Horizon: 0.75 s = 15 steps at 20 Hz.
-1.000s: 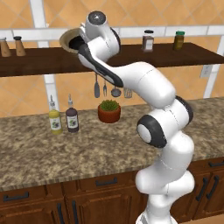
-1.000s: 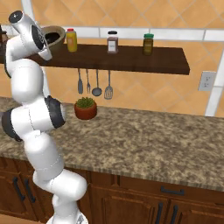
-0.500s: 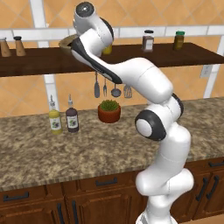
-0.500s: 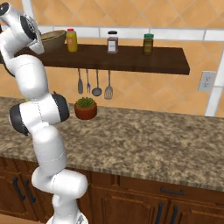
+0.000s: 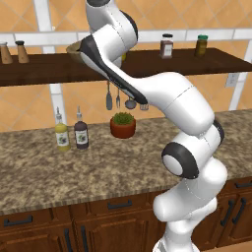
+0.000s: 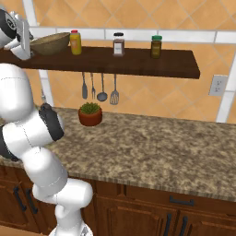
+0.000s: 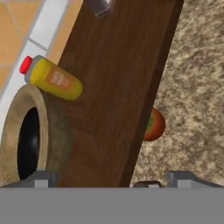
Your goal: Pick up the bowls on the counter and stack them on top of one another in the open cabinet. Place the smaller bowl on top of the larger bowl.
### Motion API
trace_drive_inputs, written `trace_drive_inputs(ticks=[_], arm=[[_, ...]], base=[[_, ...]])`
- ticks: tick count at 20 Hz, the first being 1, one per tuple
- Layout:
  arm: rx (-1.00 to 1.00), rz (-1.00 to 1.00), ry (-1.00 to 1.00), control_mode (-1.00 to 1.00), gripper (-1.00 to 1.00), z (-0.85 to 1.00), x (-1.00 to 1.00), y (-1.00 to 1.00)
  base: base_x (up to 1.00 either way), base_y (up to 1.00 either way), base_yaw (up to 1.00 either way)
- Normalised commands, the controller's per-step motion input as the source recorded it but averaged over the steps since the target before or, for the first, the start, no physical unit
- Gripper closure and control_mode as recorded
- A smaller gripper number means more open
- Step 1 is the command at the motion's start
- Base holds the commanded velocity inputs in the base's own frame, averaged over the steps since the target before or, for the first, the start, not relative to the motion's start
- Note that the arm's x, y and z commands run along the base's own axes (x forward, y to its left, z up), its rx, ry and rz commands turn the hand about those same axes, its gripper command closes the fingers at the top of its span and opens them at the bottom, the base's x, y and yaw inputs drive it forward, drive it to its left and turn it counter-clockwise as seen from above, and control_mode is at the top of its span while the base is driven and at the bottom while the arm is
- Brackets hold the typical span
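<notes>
The white arm reaches high, its hand up at the left end of the long doorless dark-brown wooden wall shelf (image 6: 138, 62). The gripper (image 7: 111, 178) stands wide, holding nothing. The wide tan wood-coloured round bowl (image 6: 50, 44) sits on the shelf just beside the hand, with the small glossy black bowl (image 7: 29, 142) nested inside it. A yellow red-capped bottle (image 6: 75, 42) stands right of them. The speckled granite desk (image 6: 152, 147) lies below.
</notes>
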Motion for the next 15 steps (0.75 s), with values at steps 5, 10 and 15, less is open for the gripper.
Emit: trace_drive_inputs(ticks=[5,10,15], arm=[[0.00,0.04,0.06,-1.00,-1.00,-1.00,-1.00,-0.39],[0.00,0.05,0.20,-1.00,-1.00,-1.00,-1.00,-0.40],[0.00,0.00,0.31,-1.00,-1.00,-1.00,-0.60,-0.40]], base=[[0.00,0.00,0.00],[0.00,0.00,0.00],[0.00,0.00,0.00]])
